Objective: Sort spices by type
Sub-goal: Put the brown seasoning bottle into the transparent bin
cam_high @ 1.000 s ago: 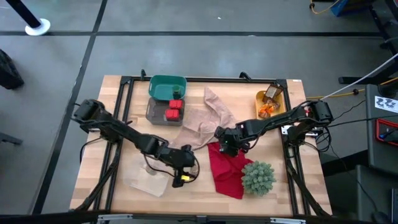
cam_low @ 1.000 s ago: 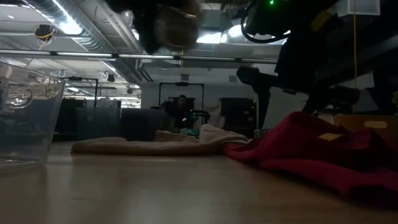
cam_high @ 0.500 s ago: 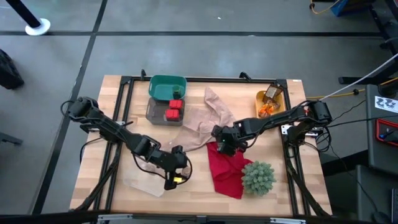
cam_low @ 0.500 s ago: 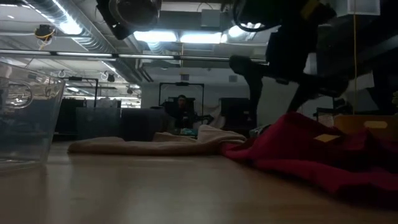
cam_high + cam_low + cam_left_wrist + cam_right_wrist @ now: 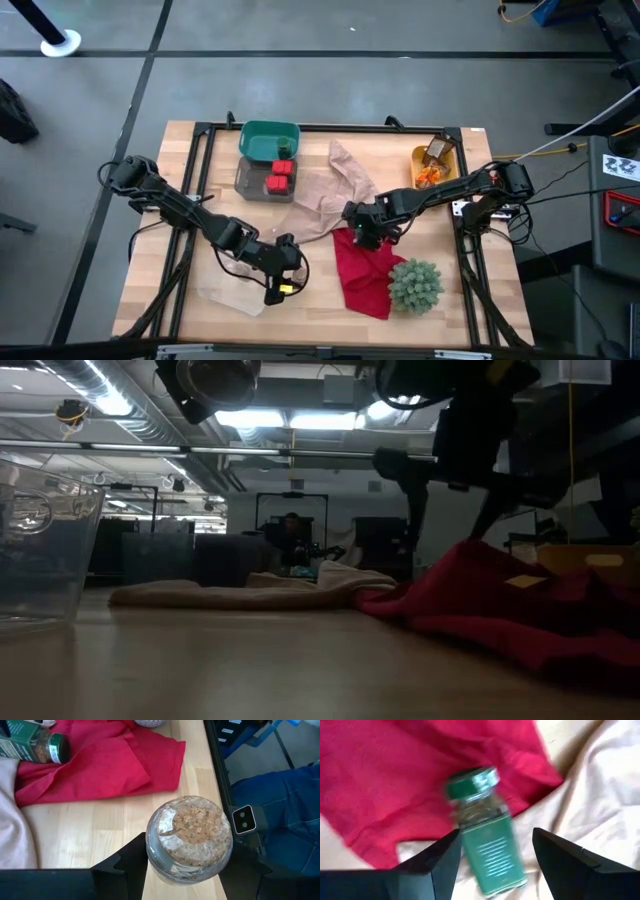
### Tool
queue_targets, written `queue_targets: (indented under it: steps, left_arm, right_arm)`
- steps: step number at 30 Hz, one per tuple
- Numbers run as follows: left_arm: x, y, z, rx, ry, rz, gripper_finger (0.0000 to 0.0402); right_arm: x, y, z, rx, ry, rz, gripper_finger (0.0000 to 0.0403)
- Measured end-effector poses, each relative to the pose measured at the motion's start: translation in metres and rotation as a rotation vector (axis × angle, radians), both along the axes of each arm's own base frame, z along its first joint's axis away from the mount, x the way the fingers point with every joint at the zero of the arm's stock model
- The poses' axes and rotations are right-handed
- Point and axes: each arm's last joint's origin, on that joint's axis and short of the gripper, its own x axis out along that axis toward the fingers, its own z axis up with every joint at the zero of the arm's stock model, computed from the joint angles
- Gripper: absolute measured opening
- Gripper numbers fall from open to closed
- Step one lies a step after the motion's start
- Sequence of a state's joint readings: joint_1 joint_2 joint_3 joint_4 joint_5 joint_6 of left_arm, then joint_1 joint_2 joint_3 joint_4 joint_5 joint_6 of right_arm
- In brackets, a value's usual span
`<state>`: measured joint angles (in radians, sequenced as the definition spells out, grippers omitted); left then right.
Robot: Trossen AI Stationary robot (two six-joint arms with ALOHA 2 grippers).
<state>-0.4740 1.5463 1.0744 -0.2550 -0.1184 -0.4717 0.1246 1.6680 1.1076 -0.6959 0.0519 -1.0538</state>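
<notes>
Right arm shifted; blurred green-capped jar (image 5: 487,845)

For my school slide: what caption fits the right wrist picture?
Right gripper open around a green spice jar lying on a red cloth.

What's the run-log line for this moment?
left gripper: holding round spice pot | right gripper: open over green-lidded jar | jar lying on red cloth

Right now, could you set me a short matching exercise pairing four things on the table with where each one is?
Things:
1. round pot
2. green jar
3. red tins
4. plant

Places:
A. in the grey tray
B. between the left gripper's fingers
C. on the red cloth's edge, before the right gripper
D. at the table's near right, beside the cloth

Pairs: 1-B, 2-C, 3-A, 4-D
</notes>
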Motion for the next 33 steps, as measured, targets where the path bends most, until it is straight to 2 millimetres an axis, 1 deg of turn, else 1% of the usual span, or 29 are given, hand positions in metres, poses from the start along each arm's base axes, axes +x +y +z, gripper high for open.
queue_targets:
  steps: [6,12,15,26,30,33]
  left_arm:
    - [0.000,0.000,0.000,0.000,0.000,0.000,0.0185]
    - [-0.001,-0.001,0.000,0.000,0.000,-0.005,0.0185]
    - [-0.001,-0.003,0.000,-0.007,0.001,-0.003,0.0185]
    - [-0.001,-0.003,0.000,-0.015,0.003,0.001,0.0185]
    - [-0.004,-0.005,0.003,-0.043,0.008,-0.004,0.0185]
    - [-0.013,-0.009,0.009,-0.112,0.046,0.008,0.0185]
  right_arm:
    - [-0.005,0.000,-0.001,0.012,0.052,-0.020,0.0243]
    - [0.000,0.001,-0.002,0.017,0.014,0.004,0.0243]
    - [0.000,0.000,-0.005,0.007,0.029,0.029,0.0243]
    - [0.007,0.001,-0.034,-0.020,0.128,0.051,0.0242]
    - [0.007,0.001,-0.036,-0.020,0.139,0.048,0.0224]
    - [0.008,0.001,-0.037,-0.021,0.137,0.047,0.0208]
